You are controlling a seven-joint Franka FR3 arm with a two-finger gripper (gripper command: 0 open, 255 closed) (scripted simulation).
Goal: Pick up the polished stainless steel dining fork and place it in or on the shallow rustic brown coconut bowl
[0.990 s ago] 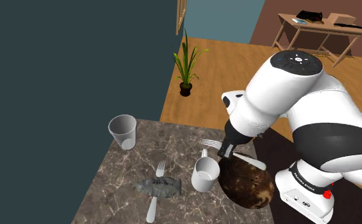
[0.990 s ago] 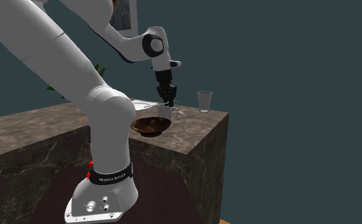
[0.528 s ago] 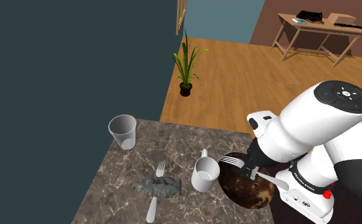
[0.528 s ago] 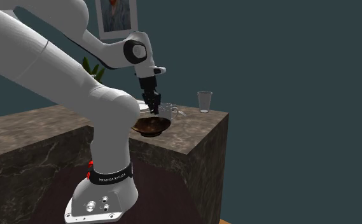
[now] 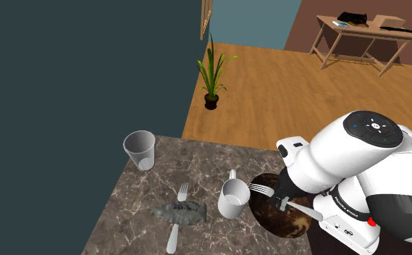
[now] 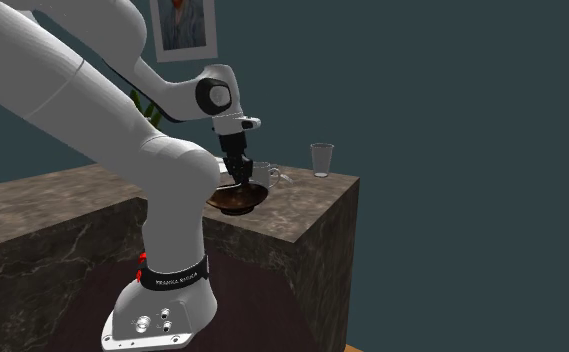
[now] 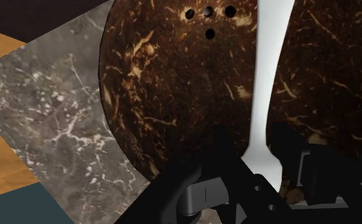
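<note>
Pale fork (image 7: 266, 76) clamped betw. gripper (image 7: 253, 143) fingers, held over brown coconut bowl (image 7: 173, 83); bowl seated on marble counter (image 7: 52, 108) beside mug (image 5: 233, 197).

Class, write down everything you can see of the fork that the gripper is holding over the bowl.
The fork is plain pale grey-white and smooth. Its slim handle widens toward the end, and in the shoulder view its tines point toward the white mug. It lies roughly level, clasped near its neck by the black gripper, above the speckled dark brown bowl. Whether it touches the bowl cannot be told.
</note>
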